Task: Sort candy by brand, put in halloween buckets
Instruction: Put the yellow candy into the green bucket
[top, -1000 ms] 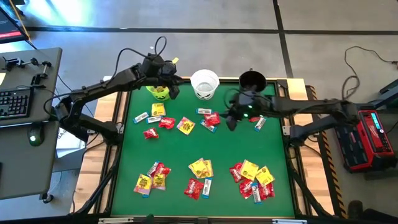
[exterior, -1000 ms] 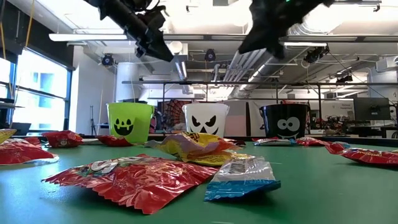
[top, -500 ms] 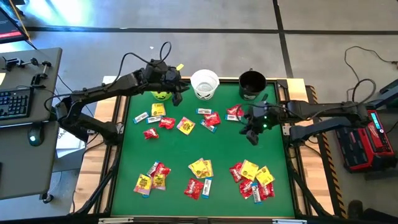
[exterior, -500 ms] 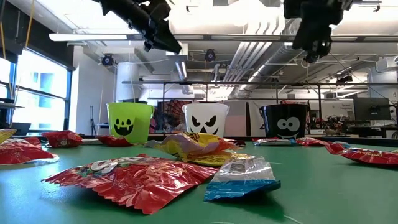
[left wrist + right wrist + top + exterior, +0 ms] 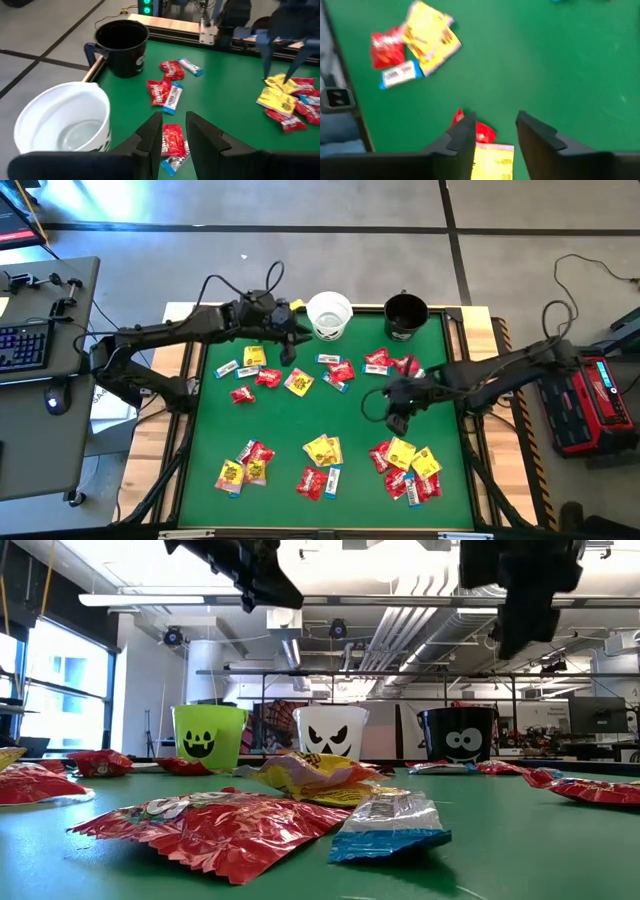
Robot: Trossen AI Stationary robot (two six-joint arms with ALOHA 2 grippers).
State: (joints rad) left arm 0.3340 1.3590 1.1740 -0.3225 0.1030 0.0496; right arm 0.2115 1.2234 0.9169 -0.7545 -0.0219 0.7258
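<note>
Right pincer [image 5: 397, 420]: hanging above the green bench [image 5: 300, 420] in the right-centre of the high view, just above the lower-right heap of candy [image 5: 408, 468]. Its fingers [image 5: 465, 135] are standing apart with a clear gap and are gripping nothing; bare green mat and the edge of a yellow packet [image 5: 492, 160] with a red one beside it are showing between and below them.

Left pincer [image 5: 288, 338]: hovering at the upper left of the high view, over the far edge of the bench just left of the white bucket. Its fingers [image 5: 152, 137] are sitting narrowly parted, with nothing between them.

Halloween buckets: three, standing in a row along the far edge.
- Lime green bucket [image 5: 209, 736]: showing at left in the low view; in the high view it is mostly hidden under the left arm.
- White bucket [image 5: 329, 316]: standing upper centre, looking empty in the left wrist view.
- Black bucket [image 5: 405, 316]: standing upper right of centre.

Candy, all lying on the bench:
- Upper-left cluster [image 5: 262, 372]: yellow, red and blue-and-white pieces lying below the left pincer.
- Upper-centre group [image 5: 338, 368]: red packets with a blue-and-white bar.
- Red packets [image 5: 390, 362]: lying just below the black bucket.
- Lower-left heap [image 5: 244, 464], lower-centre heap [image 5: 322, 463], and the lower-right heap: mixed yellow, red and blue-and-white.
</note>
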